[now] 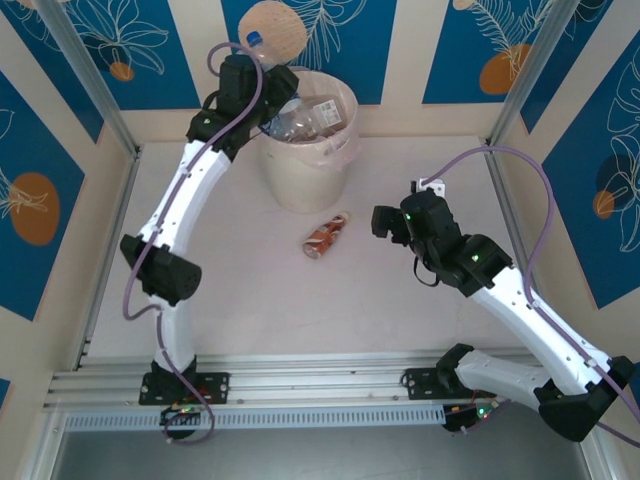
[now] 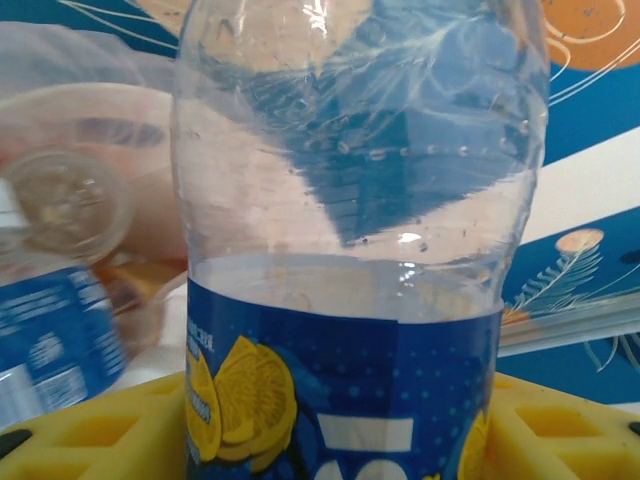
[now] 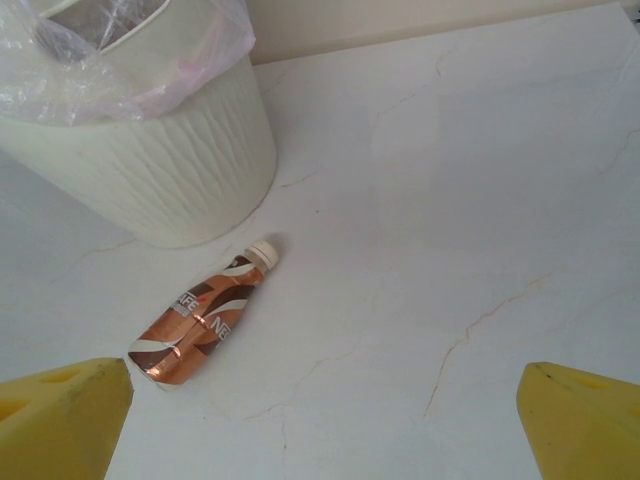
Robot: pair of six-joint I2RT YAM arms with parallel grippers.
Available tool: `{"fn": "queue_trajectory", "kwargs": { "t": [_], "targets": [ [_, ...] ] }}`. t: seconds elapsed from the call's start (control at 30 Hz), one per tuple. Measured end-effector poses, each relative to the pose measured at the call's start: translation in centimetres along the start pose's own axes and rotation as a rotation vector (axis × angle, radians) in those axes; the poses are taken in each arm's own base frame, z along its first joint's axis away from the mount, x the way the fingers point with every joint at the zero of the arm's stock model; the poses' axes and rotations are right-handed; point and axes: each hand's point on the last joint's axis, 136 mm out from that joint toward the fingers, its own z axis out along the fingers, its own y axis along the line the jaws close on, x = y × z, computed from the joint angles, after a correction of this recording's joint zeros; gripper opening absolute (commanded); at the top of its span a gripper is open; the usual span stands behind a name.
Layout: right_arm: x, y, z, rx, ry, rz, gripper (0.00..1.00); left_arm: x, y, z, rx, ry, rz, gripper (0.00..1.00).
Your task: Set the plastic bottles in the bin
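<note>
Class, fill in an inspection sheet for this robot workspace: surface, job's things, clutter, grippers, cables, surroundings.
Surface: pale veined table, one bottle lying on it.
Job's things: lined bin holding several bottles; brown bottle on its side close by.
Clutter: nothing seen.
Grippers: left gripper shut on blue-label bottle above the bin; right gripper open over the table.
Cables: purple cable along each arm.
Surroundings: blue leaf-patterned panels, metal frame posts.

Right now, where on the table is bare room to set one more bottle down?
Free: the table between the left arm and the copper-labelled bottle; also the far right corner beside the bin. Also free: between that bottle and the open right gripper, just before the bin.
</note>
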Motion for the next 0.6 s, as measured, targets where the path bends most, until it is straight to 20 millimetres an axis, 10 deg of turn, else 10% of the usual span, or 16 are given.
{"fn": "queue_trajectory", "kwargs": {
  "t": [0.6],
  "targets": [
    [2.6,-0.8,0.6,0.016,0.053,0.002,0.99,1.4,2.5,5.9,-0.049,-0.025,-0.112,0.64]
  ]
}}
